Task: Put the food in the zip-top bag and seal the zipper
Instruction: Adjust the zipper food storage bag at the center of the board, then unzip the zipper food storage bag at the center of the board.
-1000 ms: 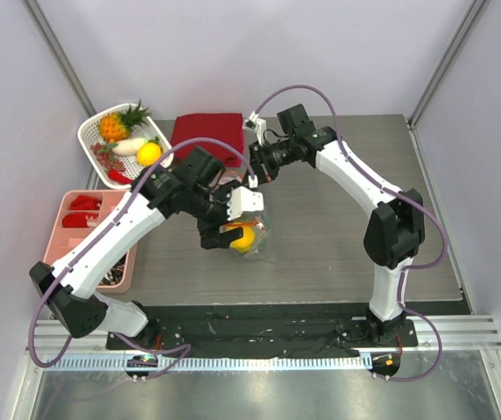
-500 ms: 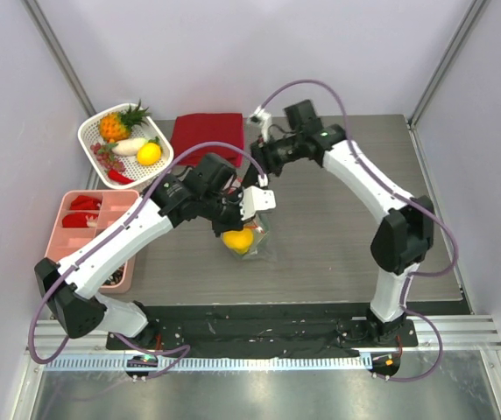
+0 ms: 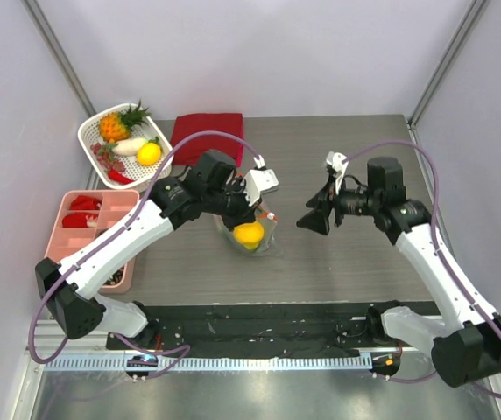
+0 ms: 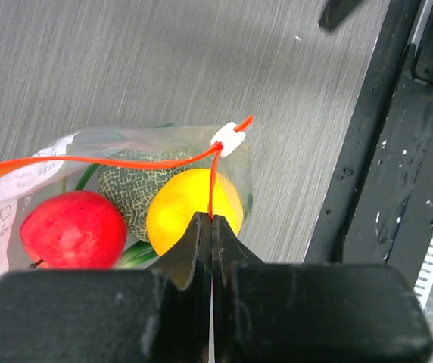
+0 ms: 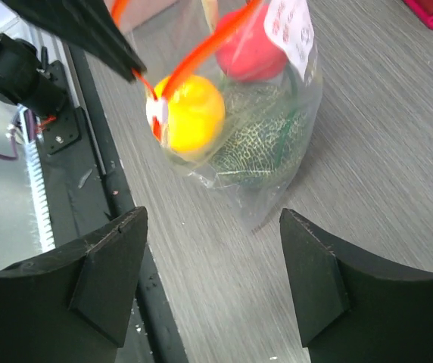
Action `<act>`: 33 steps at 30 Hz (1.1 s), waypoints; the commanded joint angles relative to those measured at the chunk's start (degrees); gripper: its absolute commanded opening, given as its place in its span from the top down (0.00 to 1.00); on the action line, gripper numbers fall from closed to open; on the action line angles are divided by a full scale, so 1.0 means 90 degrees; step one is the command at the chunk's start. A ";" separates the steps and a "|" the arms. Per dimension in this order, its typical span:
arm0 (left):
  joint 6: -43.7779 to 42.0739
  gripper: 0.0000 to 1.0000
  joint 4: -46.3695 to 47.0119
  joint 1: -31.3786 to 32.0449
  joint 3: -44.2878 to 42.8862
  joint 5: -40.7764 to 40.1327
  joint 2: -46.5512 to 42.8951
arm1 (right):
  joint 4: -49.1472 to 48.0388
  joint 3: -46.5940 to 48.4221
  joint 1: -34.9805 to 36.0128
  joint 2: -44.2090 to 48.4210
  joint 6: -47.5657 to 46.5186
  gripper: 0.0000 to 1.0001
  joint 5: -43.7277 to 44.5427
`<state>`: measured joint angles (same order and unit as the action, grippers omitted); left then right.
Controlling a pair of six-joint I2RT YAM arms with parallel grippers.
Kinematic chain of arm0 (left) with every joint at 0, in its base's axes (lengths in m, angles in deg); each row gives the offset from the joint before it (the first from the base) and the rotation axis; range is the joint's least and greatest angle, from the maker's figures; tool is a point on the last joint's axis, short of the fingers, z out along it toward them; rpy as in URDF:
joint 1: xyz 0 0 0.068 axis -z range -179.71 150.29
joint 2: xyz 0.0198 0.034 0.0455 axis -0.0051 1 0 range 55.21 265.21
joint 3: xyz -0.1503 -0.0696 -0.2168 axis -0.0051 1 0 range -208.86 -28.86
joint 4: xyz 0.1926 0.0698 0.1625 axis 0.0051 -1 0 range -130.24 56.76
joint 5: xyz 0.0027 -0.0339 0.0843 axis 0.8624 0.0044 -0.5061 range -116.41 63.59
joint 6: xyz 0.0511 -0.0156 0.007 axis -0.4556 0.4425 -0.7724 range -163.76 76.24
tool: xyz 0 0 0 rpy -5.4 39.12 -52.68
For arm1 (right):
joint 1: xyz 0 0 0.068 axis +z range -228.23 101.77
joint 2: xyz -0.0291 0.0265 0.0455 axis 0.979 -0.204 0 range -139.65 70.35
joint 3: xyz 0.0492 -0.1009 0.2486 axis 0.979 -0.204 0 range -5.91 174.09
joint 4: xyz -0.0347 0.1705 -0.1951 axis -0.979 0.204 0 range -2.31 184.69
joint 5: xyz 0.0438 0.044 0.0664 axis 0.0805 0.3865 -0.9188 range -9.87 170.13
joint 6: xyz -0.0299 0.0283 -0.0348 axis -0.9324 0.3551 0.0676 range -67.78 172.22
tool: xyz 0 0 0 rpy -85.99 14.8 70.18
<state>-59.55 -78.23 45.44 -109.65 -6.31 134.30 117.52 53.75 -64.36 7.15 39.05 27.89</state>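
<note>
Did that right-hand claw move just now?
Yes. The right gripper moved away from the red cloth, rightward and downward in the top view.

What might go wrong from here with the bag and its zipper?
1. The left gripper pinches only the thin zipper. With the apple, melon and citrus weighing down the bag, the strip may slip out if it is lifted.
2. The right gripper is open and apart from the bag, so nothing braces it. A pull on the white slider may drag the whole bag instead of sealing it.
</note>
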 commanded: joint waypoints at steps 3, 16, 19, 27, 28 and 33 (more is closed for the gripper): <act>0.0573 1.00 0.0546 0.0013 -0.0495 0.0256 0.0031 | -0.2082 -0.0896 0.0236 0.0450 0.0106 0.23 0.0160; 0.0651 1.00 0.0663 0.0013 -0.0535 0.0472 0.0216 | -0.3284 -0.1170 0.1300 -0.0155 0.0028 0.30 0.0386; 0.0632 1.00 0.0683 0.0023 -0.0505 0.0433 0.0226 | -0.3284 -0.1199 0.1437 -0.0243 -0.0002 0.44 0.0415; 0.0602 1.00 0.0722 0.0013 -0.0369 0.0413 0.0109 | -0.3284 -0.1160 0.1477 -0.0341 -0.0129 0.76 0.0503; 0.0573 1.00 0.0683 0.0013 -0.0388 0.0462 0.0099 | -0.3284 -0.1160 0.1467 -0.0341 -0.0138 0.81 0.0493; 0.0212 0.53 0.0507 -0.0142 -0.0417 0.0695 -0.0241 | -0.3207 -0.1238 0.1467 -0.0205 -0.0712 0.99 0.0444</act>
<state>-55.46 -75.09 45.35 -112.23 -3.34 136.26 90.87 42.60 -51.31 4.09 37.76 32.08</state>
